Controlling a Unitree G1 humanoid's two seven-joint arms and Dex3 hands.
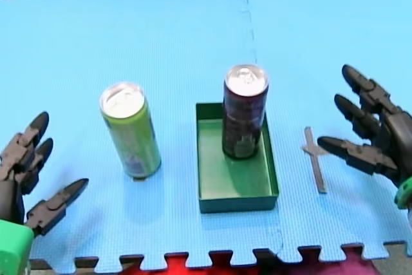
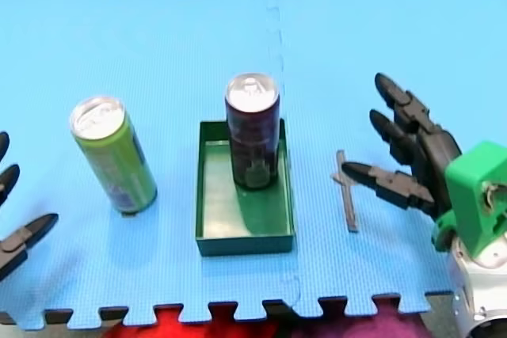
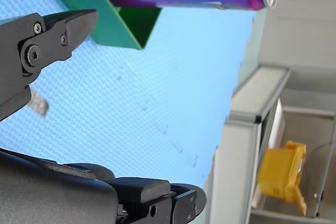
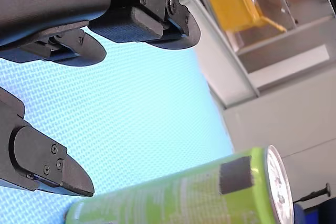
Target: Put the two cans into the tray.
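Two cans, both upright. Dark purple aluminium can [image 1: 244,117]: inside the green rectangular tray [image 1: 238,202], at its far end. Lime-green aluminium can [image 1: 132,133]: on the blue foam tabletop [image 1: 129,43], left of the tray, near the left hand [image 1: 29,172], which is empty and unclenched. Right hand [image 1: 376,133]: empty, unclenched, right of the tray, beside a grey strip [image 1: 317,159].

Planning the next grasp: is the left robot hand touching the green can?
Apart. The first head view shows bare blue mat between the left robot hand, at the near left corner, and the upright green can.
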